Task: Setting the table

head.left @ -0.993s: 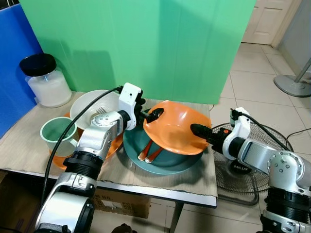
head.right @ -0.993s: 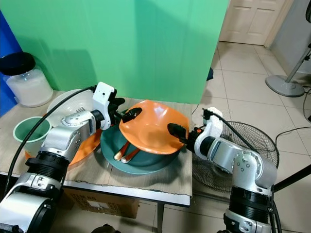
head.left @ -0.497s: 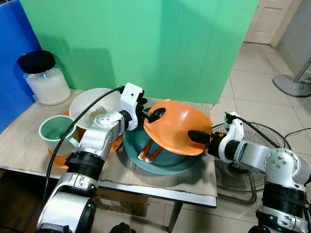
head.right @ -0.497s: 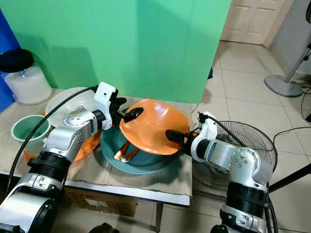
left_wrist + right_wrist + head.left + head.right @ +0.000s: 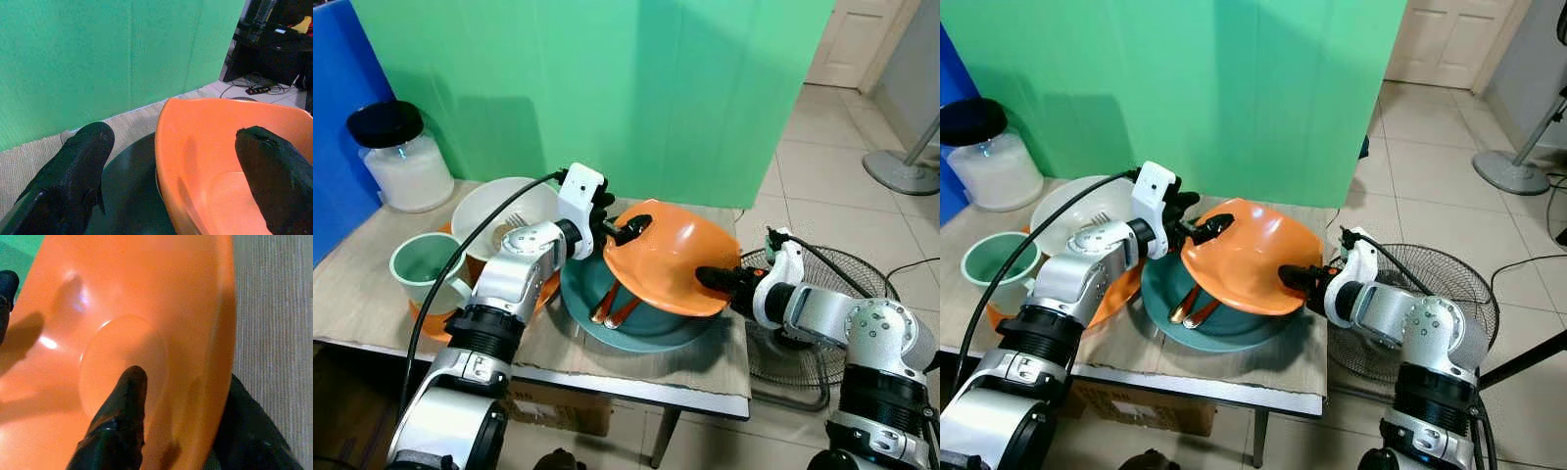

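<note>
At the centre of the frame, a glossy orange bowl (image 5: 668,257) with a smooth, shallow, rounded shape was held tilted above a wide dark teal plate (image 5: 641,323). The left hand (image 5: 625,231) stood open around its rim on the left side, one black finger (image 5: 274,183) inside the bowl and the other outside. The right hand (image 5: 717,281) clasped the opposite rim at the lower right, one finger (image 5: 117,431) lying across the shiny inner surface. Two copper-coloured utensils (image 5: 615,309) lay on the teal plate under the bowl. The table (image 5: 372,294) had a pale woven, matted surface. To the left sat a white bowl (image 5: 481,208) with a fork in it, a pale green mug (image 5: 423,268) and an orange plate (image 5: 433,323). A clear jar (image 5: 403,159) with a black lid and white contents stood at the upper left. A wire-caged fan (image 5: 822,279) stood on the tiled floor at right; its label was too small to read.
</note>
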You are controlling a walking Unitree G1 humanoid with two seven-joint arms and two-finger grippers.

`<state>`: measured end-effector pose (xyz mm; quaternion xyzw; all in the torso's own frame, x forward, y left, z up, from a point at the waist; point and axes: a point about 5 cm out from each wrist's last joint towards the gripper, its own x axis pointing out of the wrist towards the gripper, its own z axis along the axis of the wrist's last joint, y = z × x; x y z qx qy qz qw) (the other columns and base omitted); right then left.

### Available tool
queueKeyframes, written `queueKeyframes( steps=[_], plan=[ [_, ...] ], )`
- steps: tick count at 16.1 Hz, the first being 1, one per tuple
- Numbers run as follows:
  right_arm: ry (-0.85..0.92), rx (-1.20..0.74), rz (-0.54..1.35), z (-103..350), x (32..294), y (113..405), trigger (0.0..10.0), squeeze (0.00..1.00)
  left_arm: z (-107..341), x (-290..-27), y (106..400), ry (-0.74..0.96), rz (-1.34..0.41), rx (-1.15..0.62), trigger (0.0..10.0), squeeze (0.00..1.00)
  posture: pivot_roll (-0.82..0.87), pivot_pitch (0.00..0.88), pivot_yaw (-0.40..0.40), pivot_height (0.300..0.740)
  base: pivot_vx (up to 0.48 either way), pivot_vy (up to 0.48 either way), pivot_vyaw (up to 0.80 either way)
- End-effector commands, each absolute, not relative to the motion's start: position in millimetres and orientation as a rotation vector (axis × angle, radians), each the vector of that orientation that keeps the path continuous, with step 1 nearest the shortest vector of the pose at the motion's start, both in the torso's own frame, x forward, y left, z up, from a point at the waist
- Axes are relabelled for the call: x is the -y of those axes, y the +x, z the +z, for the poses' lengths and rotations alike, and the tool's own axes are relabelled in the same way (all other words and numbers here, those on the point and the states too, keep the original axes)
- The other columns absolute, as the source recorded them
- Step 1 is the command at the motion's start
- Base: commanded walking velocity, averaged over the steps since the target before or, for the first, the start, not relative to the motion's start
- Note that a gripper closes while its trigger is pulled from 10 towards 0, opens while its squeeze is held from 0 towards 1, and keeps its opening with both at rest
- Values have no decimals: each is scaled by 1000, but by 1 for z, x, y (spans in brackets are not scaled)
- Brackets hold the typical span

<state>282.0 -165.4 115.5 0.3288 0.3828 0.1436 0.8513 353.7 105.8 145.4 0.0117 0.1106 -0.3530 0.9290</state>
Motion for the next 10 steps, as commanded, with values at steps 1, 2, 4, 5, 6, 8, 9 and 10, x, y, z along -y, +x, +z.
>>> queueKeyframes(
  steps=[1, 2, 4, 5, 6, 8, 9, 10],
  plan=[
    [699, -785, 308, 122, 165, 286, 0, 0, 151, -103, 355, 41, -735, -205, 10000, 0, 74, 0, -19, 740, 0, 0, 0],
    [700, -785, 308, 123, 165, 286, 0, 0, 151, -103, 355, 41, -735, -204, 10000, 0, 74, 0, -18, 740, 0, 0, 0],
    [705, -783, 306, 123, 166, 286, 0, 0, 152, -103, 355, 44, -739, -198, 10000, 0, 73, 0, -16, 740, 0, 0, 0],
    [707, -782, 305, 123, 165, 287, 0, 0, 153, -103, 355, 48, -743, -192, 10000, 0, 73, 0, -14, 740, 0, 0, 0],
    [710, -780, 304, 123, 165, 287, 0, 0, 155, -104, 354, 54, -749, -185, 10000, 0, 73, 0, -13, 740, 0, 0, 0],
    [721, -775, 302, 123, 165, 286, 0, 0, 160, -105, 351, 66, -763, -167, 10000, 0, 72, 0, -8, 740, 0, 0, 0],
    [726, -773, 301, 123, 165, 286, 0, 0, 164, -105, 349, 78, -776, -151, 10000, 0, 72, 0, -5, 740, 0, 0, 0],
    [731, -772, 298, 123, 164, 286, 0, 0, 169, -105, 346, 80, -788, -134, 10000, 0, 72, 0, -2, 740, 0, 0, 0]
  ],
)
